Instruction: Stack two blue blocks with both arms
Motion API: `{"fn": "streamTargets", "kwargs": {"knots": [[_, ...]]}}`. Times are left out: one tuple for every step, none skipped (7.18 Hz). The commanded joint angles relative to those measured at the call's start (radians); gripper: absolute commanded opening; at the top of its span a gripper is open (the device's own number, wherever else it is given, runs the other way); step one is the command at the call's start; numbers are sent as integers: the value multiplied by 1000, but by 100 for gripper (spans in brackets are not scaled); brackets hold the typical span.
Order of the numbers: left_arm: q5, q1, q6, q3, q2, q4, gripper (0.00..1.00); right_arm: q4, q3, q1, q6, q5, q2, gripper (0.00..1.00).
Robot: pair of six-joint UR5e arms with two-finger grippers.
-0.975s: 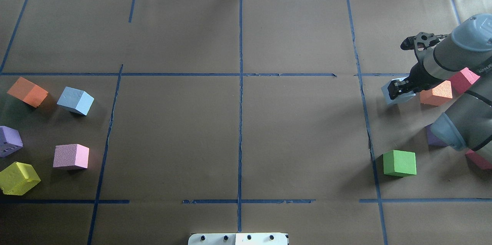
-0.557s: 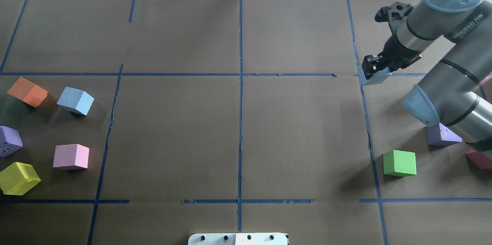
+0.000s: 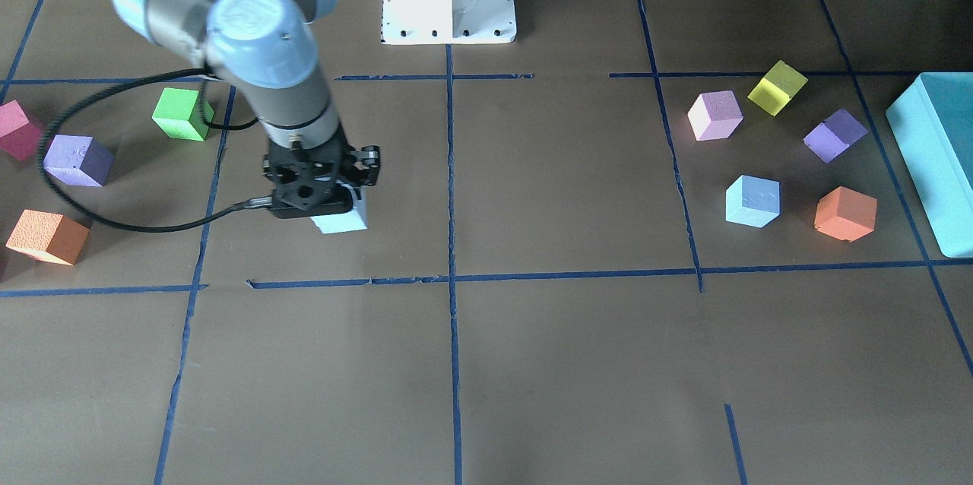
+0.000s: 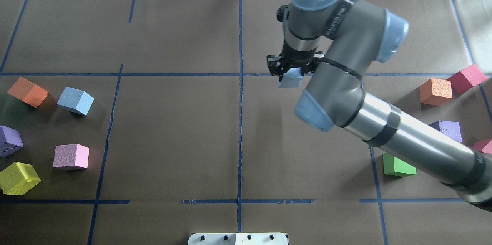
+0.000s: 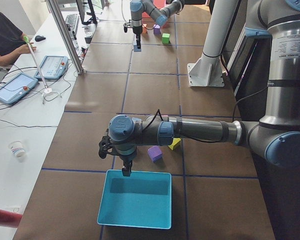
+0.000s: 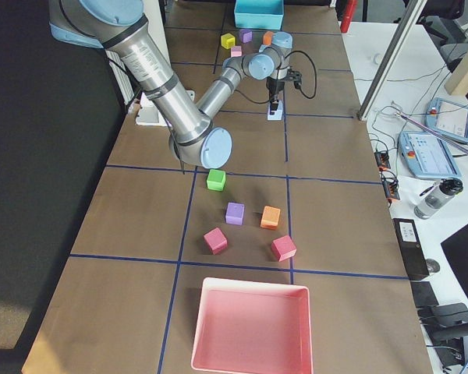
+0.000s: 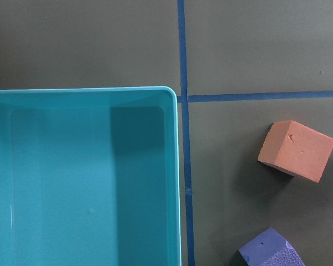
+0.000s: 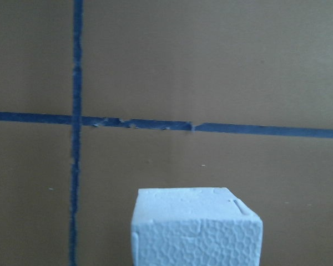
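Observation:
My right gripper [image 4: 291,71] is shut on one pale blue block [image 4: 291,81] just right of the table's centre tape line. The block also shows in the front view [image 3: 340,220] under the gripper [image 3: 315,192] and fills the lower middle of the right wrist view [image 8: 197,227]. It hangs clear of the paper. The other blue block [image 4: 75,100] lies on the left side among coloured cubes, also seen in the front view [image 3: 752,201]. My left gripper [image 5: 125,171] hangs over the teal box [image 5: 135,200]. I cannot tell whether it is open or shut.
Orange [image 4: 27,91], purple [image 4: 9,141], pink [image 4: 71,156] and yellow [image 4: 18,177] cubes lie around the left blue block. Green [image 4: 396,166], orange [image 4: 435,91], purple [image 4: 447,129] and red [image 4: 466,78] cubes lie at the right. A pink tray [image 6: 249,331] stands at the right end.
My right arm has swung left with the blue block, from the right-hand cubes to just right of the centre line. The cubes on the left have not moved.

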Motion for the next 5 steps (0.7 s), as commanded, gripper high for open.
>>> {"fn": "streamTargets", "kwargs": {"knots": [[0, 1, 1, 2, -1, 1, 100, 119, -244, -101, 176, -55, 157, 2], [0, 1, 1, 2, -1, 1, 100, 156, -283, -122, 210, -68, 158, 2], [0, 1, 1, 2, -1, 1, 100, 157, -292, -135, 215, -85, 160, 4], [-1, -1, 1, 2, -1, 1, 100, 158, -294, -145, 238, -86, 160, 5], [-1, 1, 1, 2, -1, 1, 100, 160, -300, -150, 241, -86, 162, 8]]}}
